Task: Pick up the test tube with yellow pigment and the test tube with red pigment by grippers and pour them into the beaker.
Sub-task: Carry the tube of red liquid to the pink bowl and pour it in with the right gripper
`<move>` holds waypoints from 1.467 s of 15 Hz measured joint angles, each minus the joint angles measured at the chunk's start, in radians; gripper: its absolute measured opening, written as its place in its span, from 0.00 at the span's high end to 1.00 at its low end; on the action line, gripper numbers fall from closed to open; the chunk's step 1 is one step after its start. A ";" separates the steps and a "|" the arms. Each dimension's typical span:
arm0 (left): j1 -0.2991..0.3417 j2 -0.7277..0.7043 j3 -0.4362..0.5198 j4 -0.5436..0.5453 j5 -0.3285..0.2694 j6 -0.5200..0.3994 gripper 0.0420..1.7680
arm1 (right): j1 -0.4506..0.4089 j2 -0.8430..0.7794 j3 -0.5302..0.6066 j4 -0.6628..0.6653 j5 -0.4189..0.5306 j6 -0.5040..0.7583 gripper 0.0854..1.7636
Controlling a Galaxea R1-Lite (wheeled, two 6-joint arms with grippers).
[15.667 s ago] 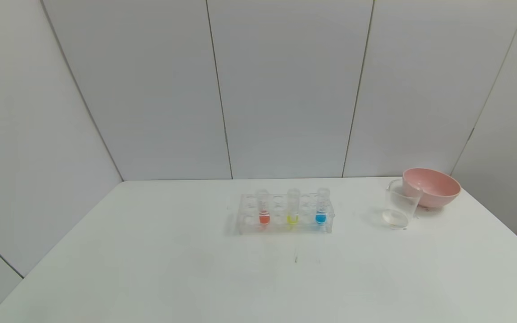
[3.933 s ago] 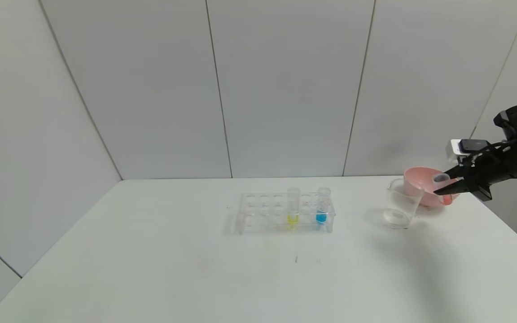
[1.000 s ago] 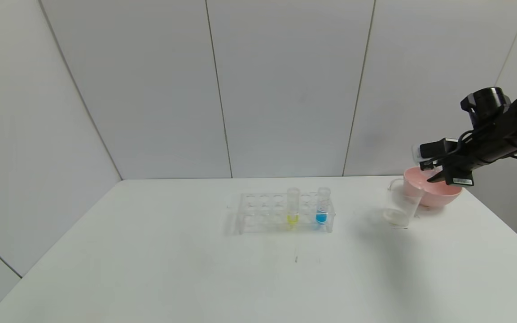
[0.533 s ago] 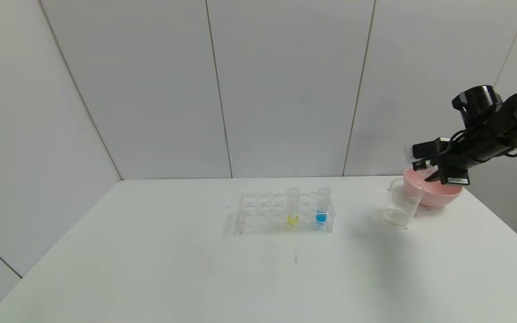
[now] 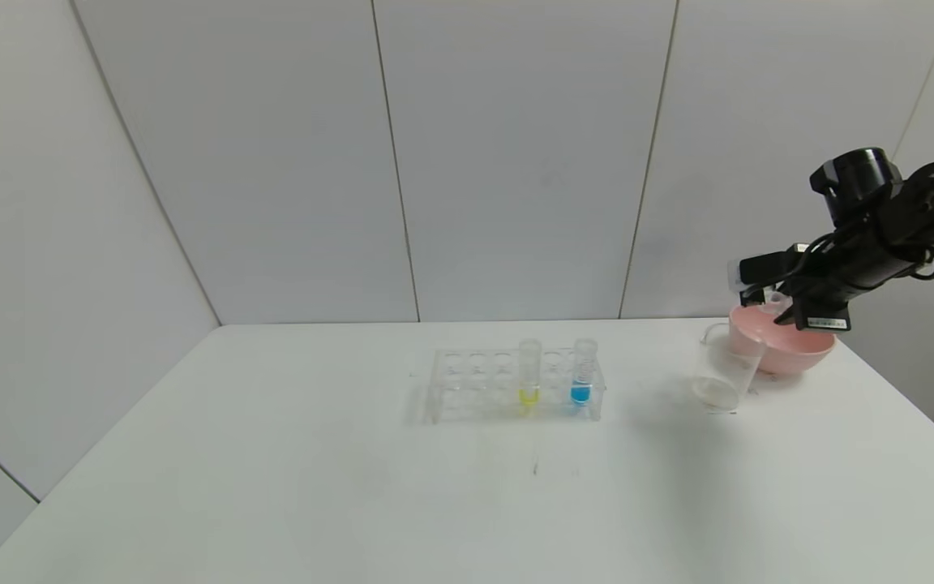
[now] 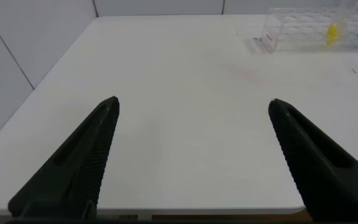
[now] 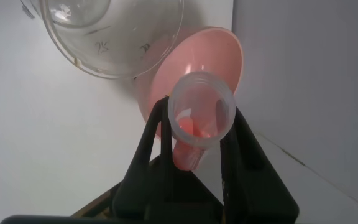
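Our right pincer (image 5: pixel 769 309) has climbed leftward, black fingers clamping the clear red-pigment tube (image 7: pixel 199 118) above the glossy pink bowl (image 5: pixel 791 350), at two o'clock from the tapered beaker (image 5: pixel 725 371); left pincer (image 6: pixel 191 155) gapes wide.

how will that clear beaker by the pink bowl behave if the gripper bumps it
The beaker looks thin, clear and nearly empty, so probably light and easy to shove. It is taller than its narrow base, so a knock near the rim may tip it. It stands against the pink bowl, which might brace that side.
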 joint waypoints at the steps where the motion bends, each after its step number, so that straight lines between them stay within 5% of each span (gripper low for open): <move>1: 0.000 0.000 0.000 0.000 0.000 0.000 0.03 | 0.000 -0.001 0.000 0.000 -0.006 0.000 0.75; 14: 0.000 0.000 0.000 0.000 0.000 0.000 0.03 | 0.027 -0.022 0.004 0.004 -0.115 -0.030 0.75; 22: 0.000 0.000 0.000 0.000 0.000 0.000 0.03 | 0.081 -0.035 0.007 0.032 -0.281 -0.025 0.75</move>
